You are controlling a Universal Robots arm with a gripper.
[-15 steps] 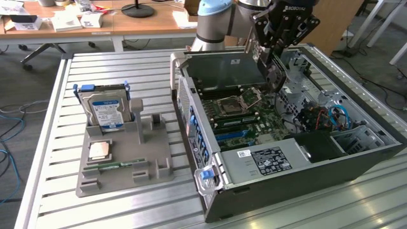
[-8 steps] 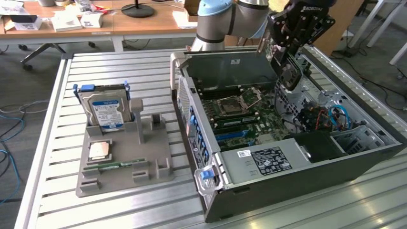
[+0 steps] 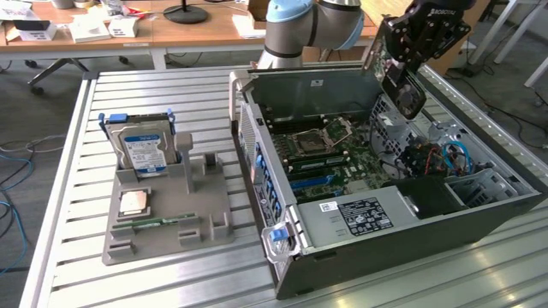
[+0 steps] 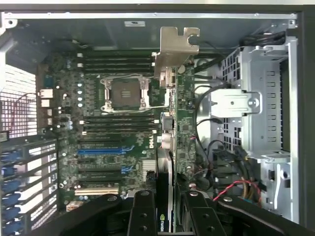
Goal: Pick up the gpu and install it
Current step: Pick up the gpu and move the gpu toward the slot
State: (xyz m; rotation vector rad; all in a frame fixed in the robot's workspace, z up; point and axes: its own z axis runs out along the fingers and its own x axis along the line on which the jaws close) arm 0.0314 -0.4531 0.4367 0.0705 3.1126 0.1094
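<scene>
The gpu (image 3: 407,96) is a black card with a round fan, hanging tilted over the far right side of the open computer case (image 3: 385,218). My gripper (image 3: 402,67) is shut on its upper end. In the wrist view the gpu (image 4: 170,123) runs edge-on away from my gripper (image 4: 170,209), with its silver bracket (image 4: 175,49) at the far end. A black finger (image 4: 142,211) presses each side of the card. Beneath it lies the motherboard (image 4: 118,123) with a blue expansion slot (image 4: 98,151). The card is above the board and not seated.
A grey holder (image 3: 214,224) on the slatted table at the exterior view's left carries a hard drive with a blue label (image 3: 141,146), a processor (image 3: 135,202) and a memory stick (image 3: 154,222). Inside the case are a drive cage (image 4: 256,103) and loose cables (image 4: 231,187). Desks stand behind.
</scene>
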